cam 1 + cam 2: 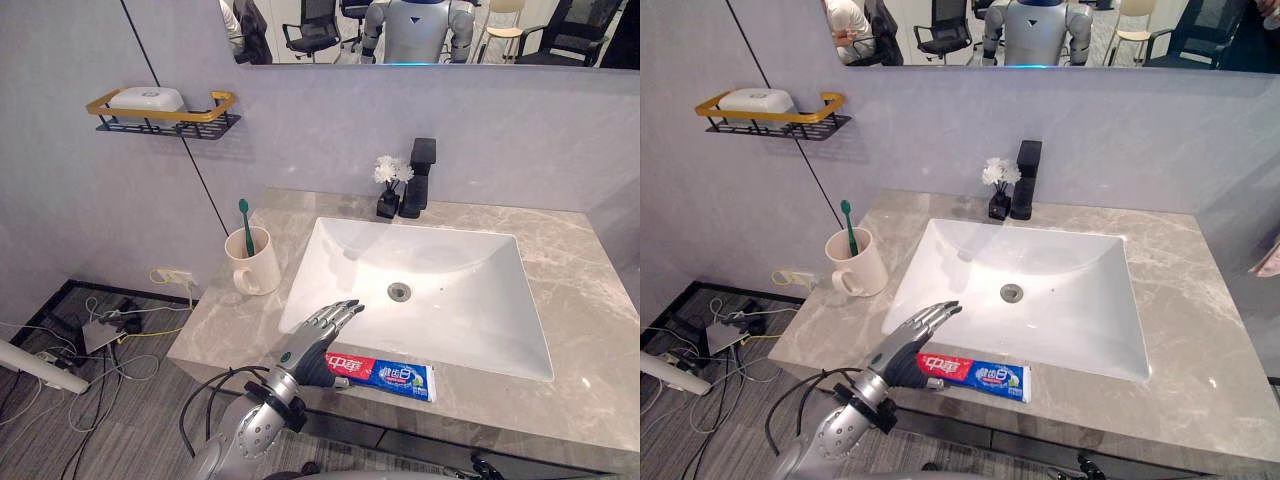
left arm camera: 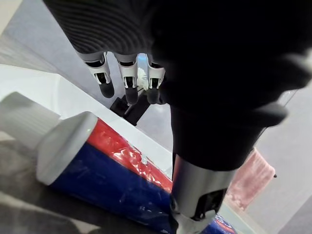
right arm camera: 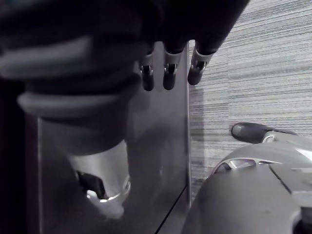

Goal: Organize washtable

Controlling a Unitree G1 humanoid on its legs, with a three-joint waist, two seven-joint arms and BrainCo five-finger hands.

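A red and blue toothpaste tube lies flat on the grey stone counter, along its front edge just before the white sink. My left hand hovers over the tube's left, capped end, open, its straight fingers pointing toward the basin. Its thumb hangs down beside the tube without closing on it. A cream mug holding a green toothbrush stands left of the sink. My right hand hangs low beside a dark cabinet panel, fingers relaxed and holding nothing.
A black faucet and a small black vase of white flowers stand behind the sink. A gold-railed wall shelf at upper left carries a white soap box. Cables lie on the floor at left.
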